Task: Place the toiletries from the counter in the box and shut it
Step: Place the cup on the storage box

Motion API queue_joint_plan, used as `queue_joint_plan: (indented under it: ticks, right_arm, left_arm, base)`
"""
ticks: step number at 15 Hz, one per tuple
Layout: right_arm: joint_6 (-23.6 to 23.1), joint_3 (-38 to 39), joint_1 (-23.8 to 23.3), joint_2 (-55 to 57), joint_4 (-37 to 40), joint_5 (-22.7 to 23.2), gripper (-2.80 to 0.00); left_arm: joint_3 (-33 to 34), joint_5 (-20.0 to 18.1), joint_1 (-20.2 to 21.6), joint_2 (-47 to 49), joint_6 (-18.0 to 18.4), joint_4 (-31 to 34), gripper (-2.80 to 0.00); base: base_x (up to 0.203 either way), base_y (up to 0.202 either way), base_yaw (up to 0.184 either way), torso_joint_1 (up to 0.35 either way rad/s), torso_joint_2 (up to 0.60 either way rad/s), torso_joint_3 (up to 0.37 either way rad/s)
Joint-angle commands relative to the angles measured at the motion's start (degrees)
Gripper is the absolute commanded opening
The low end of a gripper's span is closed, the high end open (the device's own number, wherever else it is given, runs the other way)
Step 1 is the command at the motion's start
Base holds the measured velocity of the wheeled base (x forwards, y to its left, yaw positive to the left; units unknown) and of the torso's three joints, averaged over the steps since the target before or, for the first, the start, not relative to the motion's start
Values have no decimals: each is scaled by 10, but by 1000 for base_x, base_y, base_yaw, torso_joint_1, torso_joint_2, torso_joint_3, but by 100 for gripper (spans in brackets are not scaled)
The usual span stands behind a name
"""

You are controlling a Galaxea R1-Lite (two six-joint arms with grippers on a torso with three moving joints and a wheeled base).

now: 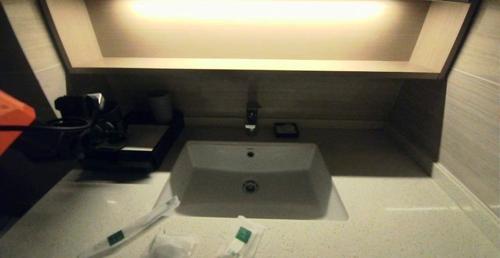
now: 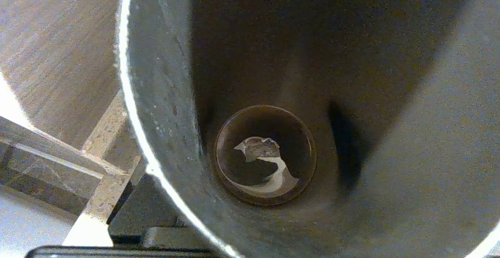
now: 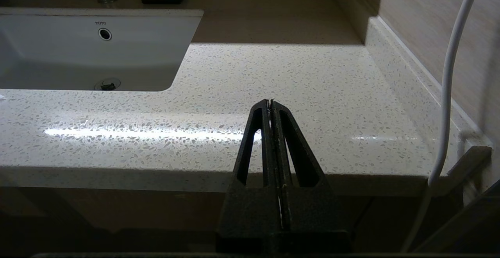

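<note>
I see the counter (image 1: pixel 371 211) filling the lower frame of the head view, its sink (image 1: pixel 250 180) at centre; the box (image 1: pixel 144 142) sits at mid left behind it; my left gripper (image 1: pixel 111 127) hangs over the box's left end, around a dark cup (image 2: pixel 312 94) whose inside fills the left wrist view, and I cannot tell how its fingers stand; my right gripper (image 3: pixel 270 102) is parked at the counter's front edge, fingers pressed together; three toiletries lie along the bottom edge: long packet (image 1: pixel 133 226), shorter packet (image 1: pixel 242 240), puffy packet (image 1: pixel 172 246).
</note>
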Motion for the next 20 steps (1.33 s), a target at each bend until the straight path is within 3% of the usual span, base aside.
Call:
queue_joint_plan:
  ticks: [1,14,15,20]
  right_arm:
    - [0,1,0,0,0,0,-280]
    - [0,1,0,0,0,0,-280]
    - [0,1,0,0,0,0,-280]
    - [0,1,0,0,0,0,-280]
  left_arm:
    - [-2,0,0,-1,-1,-2,-280]
    - [-3,-1,-1,1,-12,1,-280]
    - [-4,-1,-1,1,-12,0,0]
    - [0,-3,-1,2,-13,-2,0]
  base:
    - [0,0,0,0,0,0]
    - [0,0,0,0,0,0]
    - [0,0,0,0,0,0]
    - [0,0,0,0,0,0]
